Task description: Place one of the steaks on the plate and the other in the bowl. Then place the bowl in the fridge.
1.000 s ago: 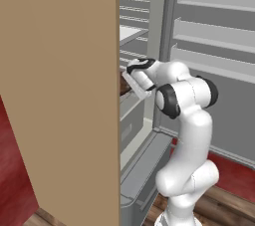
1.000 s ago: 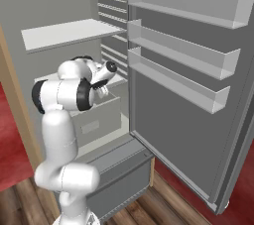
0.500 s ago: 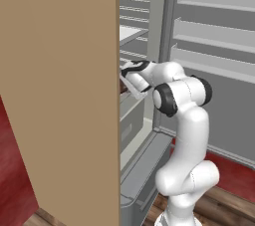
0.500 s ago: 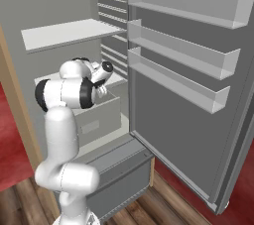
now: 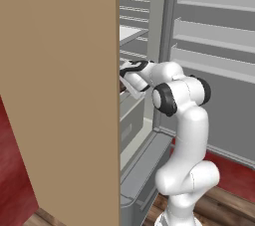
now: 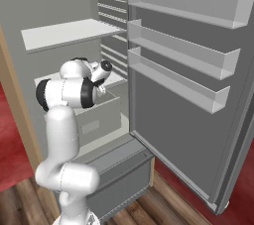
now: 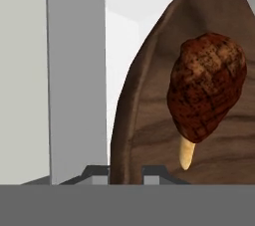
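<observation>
The dark brown wooden bowl [image 7: 149, 120] stands close before the hand camera, its rim running down between my fingertips. My gripper [image 7: 124, 172] is shut on that rim. A dark reddish-brown steak [image 7: 206, 88] with a pale bone end lies inside the bowl. My hand [image 5: 132, 75] reaches into the open grey fridge [image 5: 149, 120], with its tip hidden behind the tan wood panel [image 5: 60, 95]. A sliver of the bowl [image 5: 122, 86] shows at the panel's edge. From the right, my hand [image 6: 101, 70] sits above the drawer [image 6: 99, 115] and below a pale shelf [image 6: 69, 33].
The fridge door [image 6: 188, 120] stands wide open on the right with three door racks [image 6: 178, 50]. The grey front edge of the fridge shelf runs just left of the bowl. The lower freezer drawer [image 6: 119, 174] juts out beside my base. Red floor lies around.
My hand has edged slightly deeper into the fridge with the bowl still held. The base and the door have not moved.
</observation>
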